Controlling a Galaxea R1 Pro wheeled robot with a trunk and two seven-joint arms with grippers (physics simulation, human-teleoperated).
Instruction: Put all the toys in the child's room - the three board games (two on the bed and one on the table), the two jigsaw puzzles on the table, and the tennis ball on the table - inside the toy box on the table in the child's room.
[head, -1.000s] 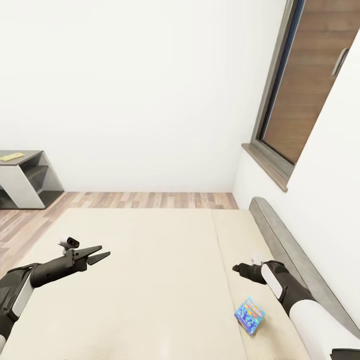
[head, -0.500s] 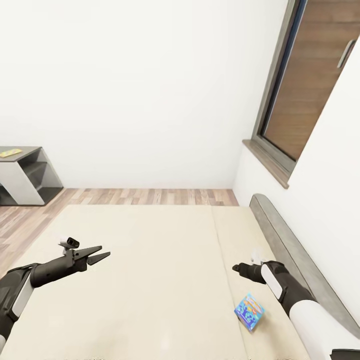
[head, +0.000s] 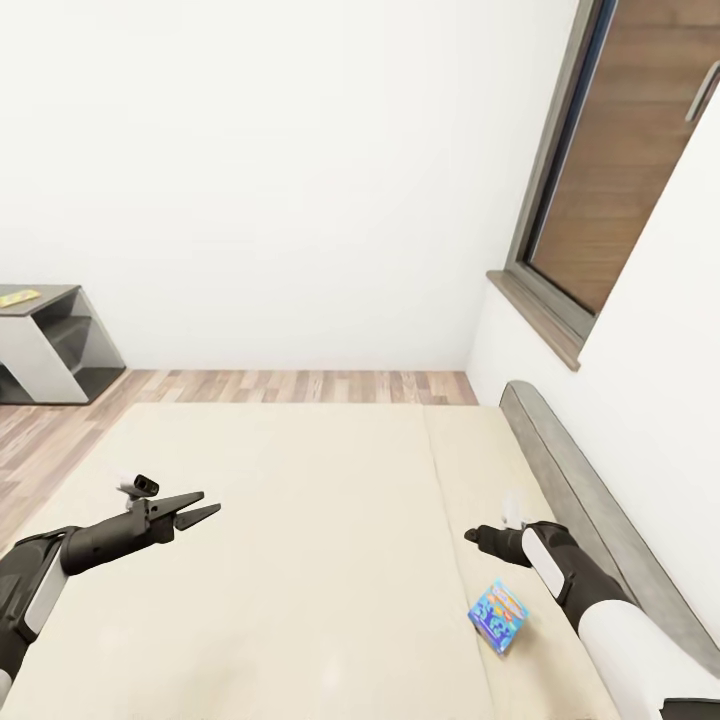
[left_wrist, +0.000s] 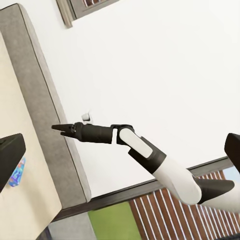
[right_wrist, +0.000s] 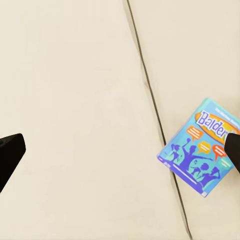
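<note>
A small blue board game lies flat on the cream bed, just right of the mattress seam and near the grey headboard. The right wrist view looks down on this blue game, with my right gripper's fingers spread wide above the mattress. In the head view my right gripper hovers a little beyond the game and apart from it. My left gripper hangs open and empty over the bed's left half. The left wrist view catches the game's corner and my right gripper.
A grey headboard runs along the bed's right side under a wood-framed window. A grey shelf unit with a flat yellow item on top stands at far left. Wood-plank floor lies between the bed and the white wall.
The whole picture has shifted a little, so the camera has moved. Both arms hold the same pose and the blue game lies where it was on the bed.
</note>
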